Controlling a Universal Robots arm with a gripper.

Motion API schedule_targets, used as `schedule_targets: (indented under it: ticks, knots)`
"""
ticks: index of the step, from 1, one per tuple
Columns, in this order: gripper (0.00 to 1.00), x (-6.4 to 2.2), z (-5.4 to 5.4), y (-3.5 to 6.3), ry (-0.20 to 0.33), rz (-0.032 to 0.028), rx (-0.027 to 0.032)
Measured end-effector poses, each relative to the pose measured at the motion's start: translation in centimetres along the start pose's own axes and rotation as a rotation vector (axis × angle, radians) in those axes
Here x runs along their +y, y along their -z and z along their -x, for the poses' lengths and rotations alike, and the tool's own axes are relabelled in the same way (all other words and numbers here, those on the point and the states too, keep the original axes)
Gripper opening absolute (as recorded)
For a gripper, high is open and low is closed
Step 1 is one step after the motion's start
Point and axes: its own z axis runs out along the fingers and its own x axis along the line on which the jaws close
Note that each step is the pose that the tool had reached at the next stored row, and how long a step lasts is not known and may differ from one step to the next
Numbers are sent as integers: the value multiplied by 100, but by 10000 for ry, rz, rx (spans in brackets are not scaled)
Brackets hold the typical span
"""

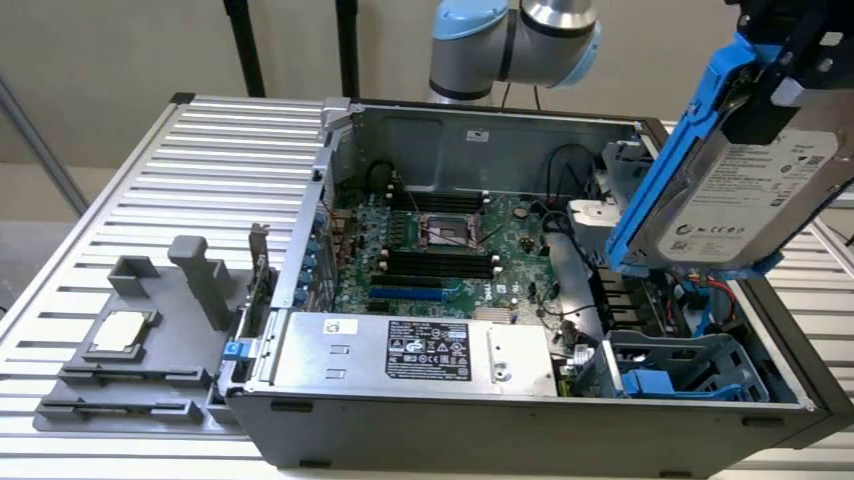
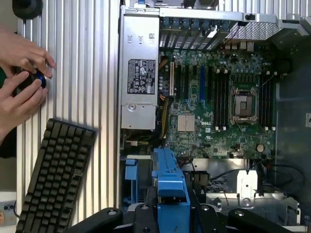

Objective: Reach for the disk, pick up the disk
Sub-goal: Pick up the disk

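The jaws [image 1: 787, 70] are pinched on the disk [image 1: 727, 190], holding it tilted in the air, clear above the open computer case [image 1: 534, 420]. The disk is a rectangular silver-gray metal slab with a white printed label, framed by glossy bright blue plastic rails. Below the jaws lie a green motherboard [image 1: 441, 250] and a ribbed metal worktop [image 1: 200, 170].

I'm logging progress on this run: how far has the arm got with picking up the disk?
Reaching looks done: the tool is clamped on the disk. The lift is in hand, as the disk with its blue rails hangs tilted above the open computer case, clear of the blue drive bay. Nothing of the pickup looks left.
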Motion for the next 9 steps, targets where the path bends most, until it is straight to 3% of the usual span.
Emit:
schedule_targets:
  ticks: [9]
  knots:
    - [33, -289, -195, -114, 0, -5, 0]
